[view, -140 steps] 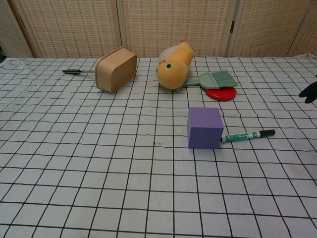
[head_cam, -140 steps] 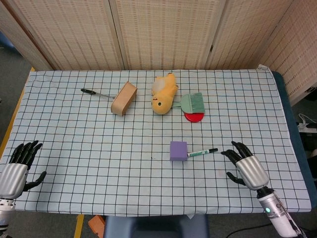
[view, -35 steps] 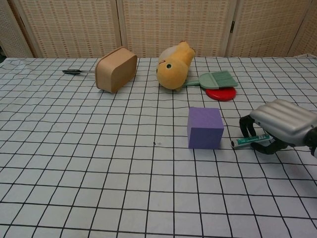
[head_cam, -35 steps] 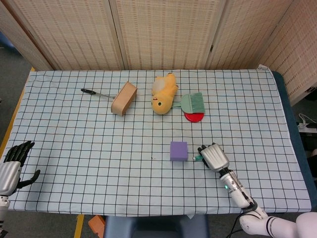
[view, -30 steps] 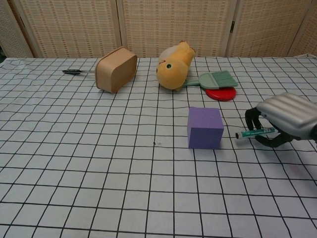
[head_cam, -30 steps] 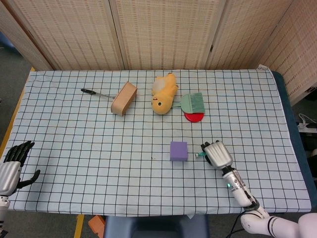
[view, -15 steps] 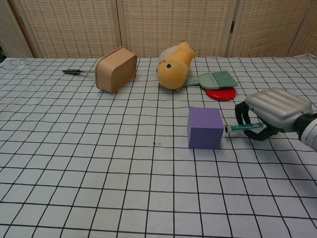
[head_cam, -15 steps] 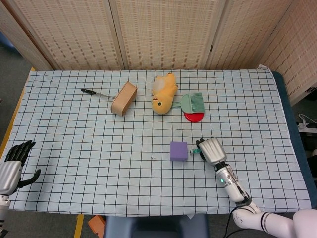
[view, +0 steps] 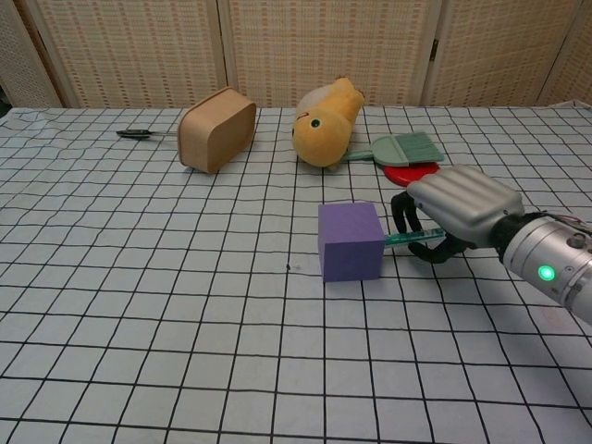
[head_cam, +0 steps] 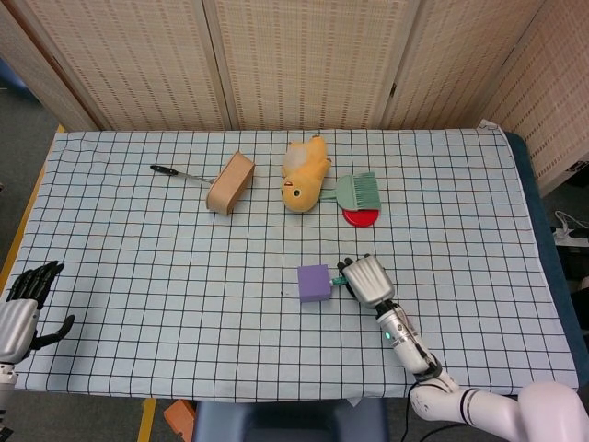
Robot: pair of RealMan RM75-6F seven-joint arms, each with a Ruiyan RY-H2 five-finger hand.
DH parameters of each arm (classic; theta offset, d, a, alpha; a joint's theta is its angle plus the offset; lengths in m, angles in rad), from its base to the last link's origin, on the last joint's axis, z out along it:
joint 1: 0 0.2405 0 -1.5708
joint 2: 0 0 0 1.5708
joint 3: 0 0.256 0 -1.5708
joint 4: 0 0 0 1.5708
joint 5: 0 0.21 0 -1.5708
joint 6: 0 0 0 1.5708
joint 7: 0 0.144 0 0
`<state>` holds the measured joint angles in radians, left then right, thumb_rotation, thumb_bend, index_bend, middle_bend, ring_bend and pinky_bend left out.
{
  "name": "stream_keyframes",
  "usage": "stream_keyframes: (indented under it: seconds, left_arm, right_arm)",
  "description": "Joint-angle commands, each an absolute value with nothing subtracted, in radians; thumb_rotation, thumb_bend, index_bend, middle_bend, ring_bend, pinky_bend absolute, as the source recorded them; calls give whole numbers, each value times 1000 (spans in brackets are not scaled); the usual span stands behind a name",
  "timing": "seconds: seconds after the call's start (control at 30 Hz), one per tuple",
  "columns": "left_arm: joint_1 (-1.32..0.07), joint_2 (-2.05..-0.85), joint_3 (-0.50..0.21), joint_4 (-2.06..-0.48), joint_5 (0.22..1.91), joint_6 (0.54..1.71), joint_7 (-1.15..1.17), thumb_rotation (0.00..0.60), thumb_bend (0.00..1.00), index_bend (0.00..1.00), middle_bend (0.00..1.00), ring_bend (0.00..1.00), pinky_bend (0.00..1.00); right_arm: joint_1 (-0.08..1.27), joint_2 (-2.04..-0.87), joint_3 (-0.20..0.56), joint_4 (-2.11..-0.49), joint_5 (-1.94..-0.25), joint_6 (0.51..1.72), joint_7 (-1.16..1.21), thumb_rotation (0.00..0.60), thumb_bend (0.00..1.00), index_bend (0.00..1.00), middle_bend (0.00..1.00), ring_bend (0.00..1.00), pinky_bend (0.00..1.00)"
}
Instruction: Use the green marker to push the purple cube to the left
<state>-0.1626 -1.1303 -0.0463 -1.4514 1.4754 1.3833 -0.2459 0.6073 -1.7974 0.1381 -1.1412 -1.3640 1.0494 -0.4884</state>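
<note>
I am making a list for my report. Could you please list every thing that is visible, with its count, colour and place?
purple cube: 1, purple, table centre.
green marker: 1, green, held against the cube's right side.
wooden box: 1, tan, far left of centre.
plush toy: 1, yellow, far centre.
brush: 1, green, over the disc.
red disc: 1, red, right of the toy.
black tool: 1, black, left of the box.
checked cloth: 1, white with black grid, covers the table.
right hand: holds the marker.
left hand: near left edge, holds nothing.

My head camera looks steeply down from high above, taking in the whole table. My chest camera sits low and close, facing down at a slant across it. Both share my right hand.
</note>
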Motion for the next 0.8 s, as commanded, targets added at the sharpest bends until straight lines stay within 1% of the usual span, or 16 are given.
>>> stream_keyframes:
  seconds: [0.03,0.37,0.8]
  left_arm:
    - [-162,-1130,-46,-1452,1476,1384,-247,600,369,0,0,0,40]
    - [-160,-1124,-44,-1452,1480,1387,-260,600,369,0,0,0,40]
    - [-157,-1121,-44,-1450,1482,1391,-272,600,368,0,0,0,40]
  right_arm:
    - [635,-1834,155,-1127,-1354,1033,-510,600,433,1000,899,676,616]
    - [708,-1934,182,-1084,-1356,1006,-515,600,432,1000,899,676,616]
    - [789,-2019,213,-1067,-1340,964,-531,600,433,1000,899,676,616]
